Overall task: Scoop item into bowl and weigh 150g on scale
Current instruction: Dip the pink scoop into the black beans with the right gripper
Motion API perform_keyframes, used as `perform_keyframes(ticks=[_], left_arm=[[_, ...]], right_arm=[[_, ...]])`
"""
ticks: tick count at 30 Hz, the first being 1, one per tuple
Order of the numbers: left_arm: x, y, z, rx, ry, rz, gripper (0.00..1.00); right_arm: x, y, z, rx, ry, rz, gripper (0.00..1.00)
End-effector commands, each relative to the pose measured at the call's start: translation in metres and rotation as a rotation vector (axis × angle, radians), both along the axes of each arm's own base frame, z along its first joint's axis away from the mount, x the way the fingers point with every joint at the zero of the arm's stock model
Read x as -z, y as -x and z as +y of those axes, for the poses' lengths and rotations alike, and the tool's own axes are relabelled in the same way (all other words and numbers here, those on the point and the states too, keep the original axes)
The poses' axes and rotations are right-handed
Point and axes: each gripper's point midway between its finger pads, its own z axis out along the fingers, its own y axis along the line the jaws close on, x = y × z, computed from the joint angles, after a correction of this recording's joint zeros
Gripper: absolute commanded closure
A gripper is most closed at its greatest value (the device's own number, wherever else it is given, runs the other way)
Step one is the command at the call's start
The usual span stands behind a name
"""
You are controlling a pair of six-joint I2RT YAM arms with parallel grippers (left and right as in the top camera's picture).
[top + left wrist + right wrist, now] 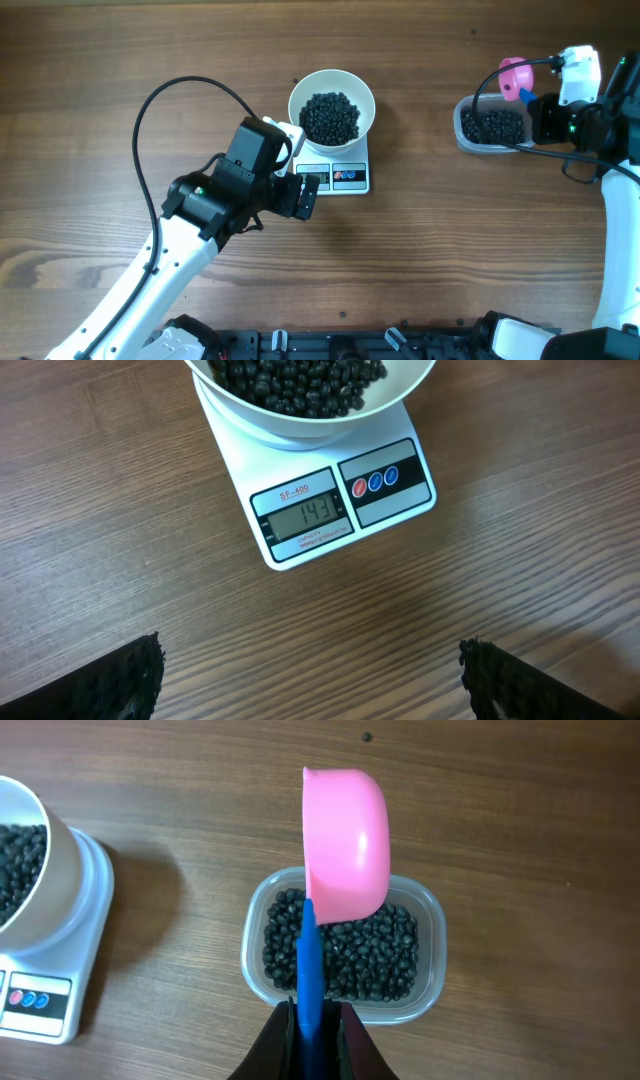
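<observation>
The white bowl (332, 103) stands on the white scale (340, 177), filled with black beans (329, 116); in the left wrist view the scale (340, 500) has its display lit under the bowl (300, 422). My left gripper (303, 196) hovers open just in front of the scale, nothing between its fingers (130, 680). My right gripper (312, 1020) is shut on the blue handle of a pink scoop (347, 840), whose cup hangs turned over above the clear tub (430, 945) of beans (370, 955). The scoop (516, 76) shows at the right in the overhead view.
The clear tub (462, 128) sits at the right side of the wooden table, well apart from the scale. A black cable (160, 100) loops over the table left of the bowl. Both arms' bases stand along the front edge.
</observation>
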Motion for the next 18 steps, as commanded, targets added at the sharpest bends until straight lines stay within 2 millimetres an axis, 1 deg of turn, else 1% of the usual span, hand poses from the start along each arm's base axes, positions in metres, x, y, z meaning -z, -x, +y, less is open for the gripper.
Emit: perform_keyframes(ticks=[1, 6, 9, 15, 18], left_arm=[[-0.0097, -0.0027, -0.0021, 0.021, 0.010, -0.027, 0.00], [-0.0097, -0.0027, -0.0021, 0.021, 0.010, -0.027, 0.00], [-0.0097, -0.0027, -0.0021, 0.021, 0.010, -0.027, 0.00], [-0.0097, -0.0027, -0.0021, 0.021, 0.010, -0.027, 0.00], [-0.0097, -0.0027, -0.0021, 0.021, 0.010, -0.027, 0.00]], right_arm=[[-0.0052, -0.0003, -0.0038, 0.139, -0.093, 0.002, 0.96], [-0.0083, -0.0038, -0.0049, 0.315, -0.243, 0.007, 0.96], [-0.0092, -0.0049, -0.0052, 0.382, -0.303, 0.011, 0.96], [-0.0089, -0.0048, -0.0052, 0.413, -0.330, 0.017, 0.95], [-0.0050, -0.0050, -0.0051, 0.413, -0.330, 0.030, 0.96]])
